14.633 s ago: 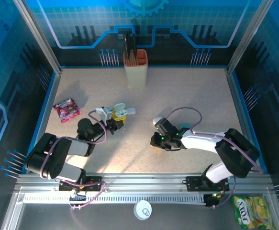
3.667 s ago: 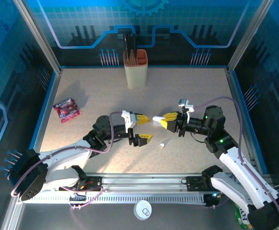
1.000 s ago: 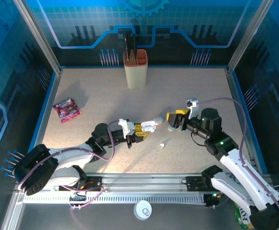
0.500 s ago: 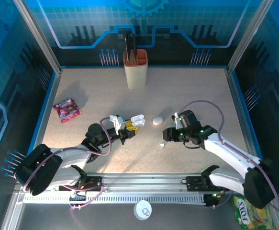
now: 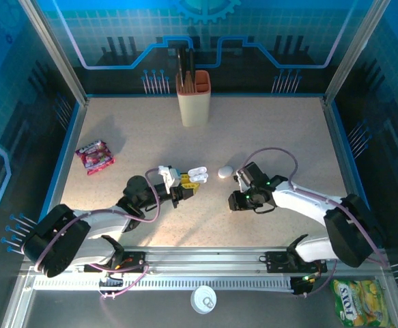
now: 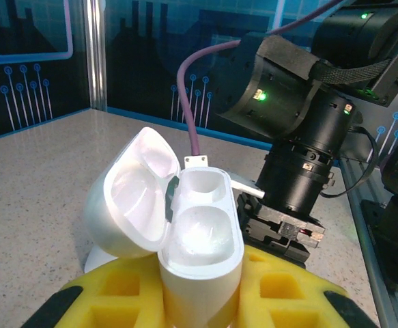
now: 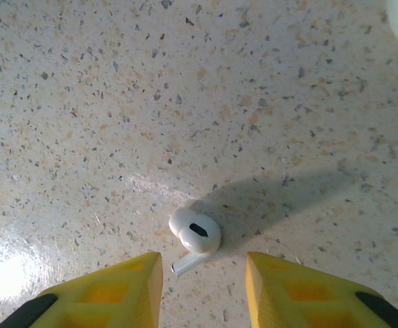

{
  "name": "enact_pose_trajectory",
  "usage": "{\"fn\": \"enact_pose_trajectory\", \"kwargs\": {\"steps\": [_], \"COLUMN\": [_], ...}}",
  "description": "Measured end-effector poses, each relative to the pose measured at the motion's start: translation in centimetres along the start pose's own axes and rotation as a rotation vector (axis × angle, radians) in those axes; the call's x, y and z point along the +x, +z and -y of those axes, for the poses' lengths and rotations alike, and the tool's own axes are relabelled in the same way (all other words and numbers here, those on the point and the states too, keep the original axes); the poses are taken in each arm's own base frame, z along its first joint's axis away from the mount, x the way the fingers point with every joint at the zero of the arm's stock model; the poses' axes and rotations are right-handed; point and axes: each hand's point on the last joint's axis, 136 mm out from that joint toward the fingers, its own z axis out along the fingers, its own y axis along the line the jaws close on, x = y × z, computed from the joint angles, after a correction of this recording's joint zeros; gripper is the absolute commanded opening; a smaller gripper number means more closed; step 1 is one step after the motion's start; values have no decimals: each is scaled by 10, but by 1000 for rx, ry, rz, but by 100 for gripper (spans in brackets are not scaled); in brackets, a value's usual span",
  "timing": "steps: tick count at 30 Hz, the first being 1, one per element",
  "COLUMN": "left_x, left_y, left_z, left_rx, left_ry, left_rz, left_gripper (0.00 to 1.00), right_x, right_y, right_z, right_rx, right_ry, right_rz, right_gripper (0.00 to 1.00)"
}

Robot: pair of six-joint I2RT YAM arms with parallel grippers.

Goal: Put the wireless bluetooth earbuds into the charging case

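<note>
Holding the charging case (image 6: 200,236) by its lower half, the left fingers (image 6: 199,294) are shut firmly on it. The lid is swung back to one side and the two hollows face up and toward the right arm. I judge it is held this way so that an earbud can be brought in from that side. Both hollows look empty in the left wrist view.

The right fingers (image 7: 202,277) point straight down at the tabletop (image 7: 287,102), over one earbud (image 7: 196,236) lying there alone. Its round head is farther from the camera and its short stem points into the gap. The yellow tips stand on either side of the stem, partly open, and neither touches it — nothing is held yet. From above, this arm is just to the right of the case, so the way to carry the earbud is short.

A small white oval thing (image 5: 224,171) lies near, behind the two arms' tips; I cannot tell what it is.

The pick-up seems to be the step in hand. The earbud is tiny and smooth, so an off-centre squeeze could flick it away — the fingers should come down evenly around it.
</note>
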Motion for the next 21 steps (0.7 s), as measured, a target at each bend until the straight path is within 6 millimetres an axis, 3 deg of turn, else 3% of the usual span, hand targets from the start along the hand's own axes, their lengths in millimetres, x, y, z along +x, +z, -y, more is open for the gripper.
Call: {"fn": "enact_pose_trajectory", "kwargs": {"steps": [21], "left_x": [8], "left_y": [2], "left_z": [2], "left_rx": [21], "left_ry": [-23], "left_rz": [-20], "left_gripper": [17], "right_x": [0], "right_y": [17], "right_z": [1], "right_rx": [4], "right_ry": [16], "right_rz": [-30], "right_gripper": [24]}}
